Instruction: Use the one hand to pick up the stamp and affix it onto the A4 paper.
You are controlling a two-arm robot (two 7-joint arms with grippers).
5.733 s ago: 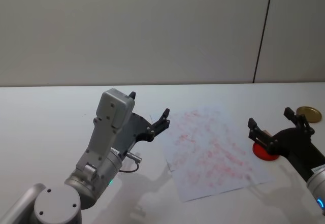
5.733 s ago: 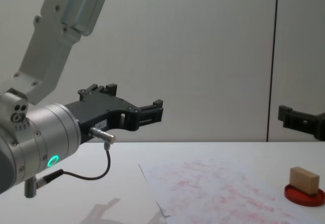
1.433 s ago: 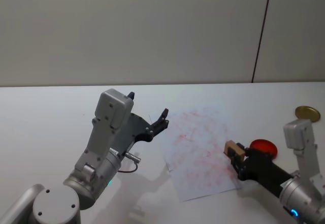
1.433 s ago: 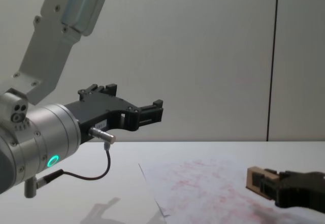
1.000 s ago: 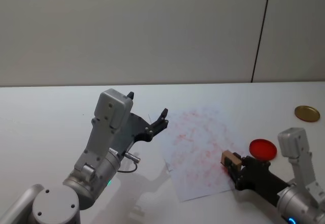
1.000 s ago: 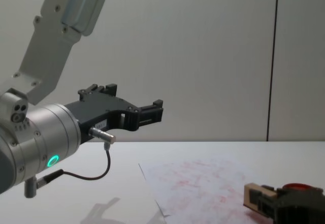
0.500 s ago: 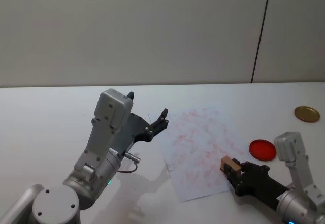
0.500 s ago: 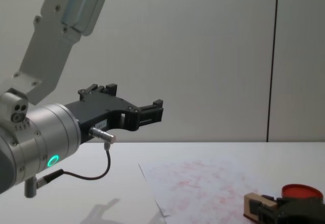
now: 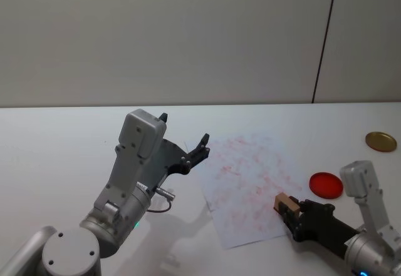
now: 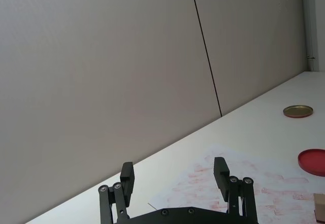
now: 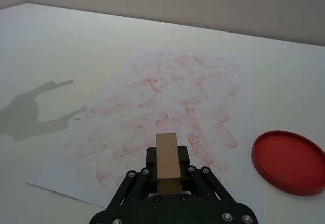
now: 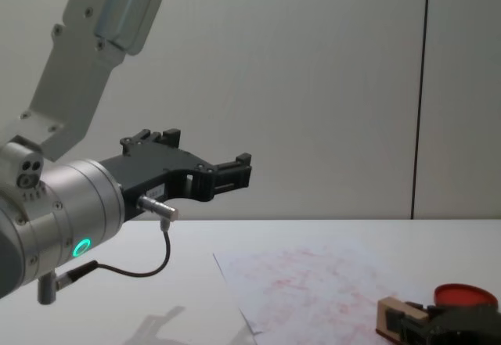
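The white worktop (image 9: pixel 56 144) carries the paper (image 9: pixel 250 169), which is thick with red marks. The left gripper (image 9: pixel 183 129) hangs parked in the air off the paper's left edge. Its jaws are spread wide on nothing, as the left wrist view makes plain. The right gripper (image 9: pixel 293 214) works at the paper's near right corner, jaws clenched on the stamp (image 9: pixel 282 201), which sits low over that corner. The red ink pad (image 9: pixel 326 185) lies just off the paper's right edge, and the gold lid (image 9: pixel 381 141) lies farther off to that side. The step in hand looks like the press itself. To do it well, the stamp's face should meet the paper flat and inside the edge. It should then push straight down without sliding, since a drag would smear the mark and might shift the loose sheet. The right wrist view shows the jaws pinching the block's two sides and the marks ahead. The chest view gives the side-on height, though I cannot tell whether the stamp touches the paper.
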